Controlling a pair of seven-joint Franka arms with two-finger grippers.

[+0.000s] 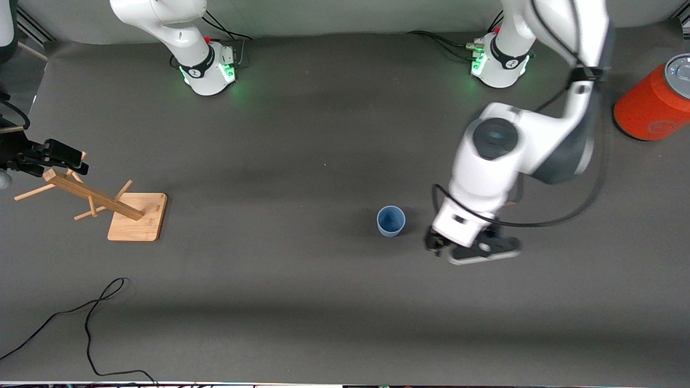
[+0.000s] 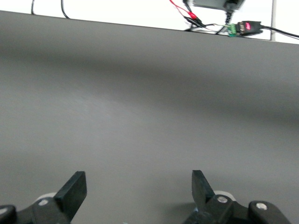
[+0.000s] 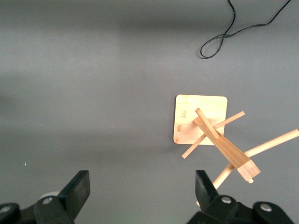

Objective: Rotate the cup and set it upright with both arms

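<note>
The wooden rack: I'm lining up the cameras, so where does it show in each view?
Front view: rack at the right arm's end of the table, base flat, post leaning.
Right wrist view: rack seen from above, ahead of the open right gripper.
Left wrist view: not in it.
Shared landmark: the black cable near the rack.

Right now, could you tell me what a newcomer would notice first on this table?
The small blue cup stands upright mid-table, with the open left gripper empty well above the table. An orange-red can sits at the left arm's end, and the open right gripper hovers over a wooden peg rack.
</note>
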